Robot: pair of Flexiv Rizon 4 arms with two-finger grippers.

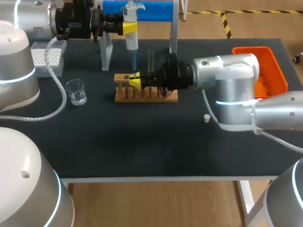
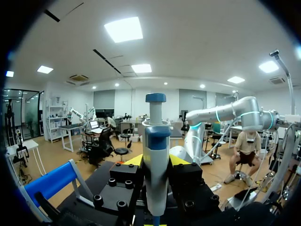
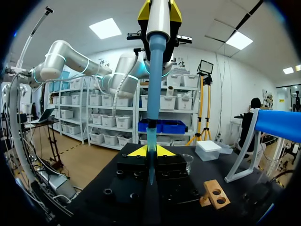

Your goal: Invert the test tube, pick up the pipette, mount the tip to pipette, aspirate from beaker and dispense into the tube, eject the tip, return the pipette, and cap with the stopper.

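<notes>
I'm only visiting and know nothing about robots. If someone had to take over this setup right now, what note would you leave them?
Left tool: shut on the pipette, upright above the wooden rack, blue tip mounted.
Right tool: apparently shut on the pipette's tip above the rack; the tip points down between its fingers.
Beaker stands toward the table's left; stopper lies loose right of the rack.
Done: pipette picked up, tip mounted. Liquid is not yet dispensed.
Left: aspirate from the beaker, dispense into the tube, eject tip, return pipette to the blue stand, cap the tube.
</notes>
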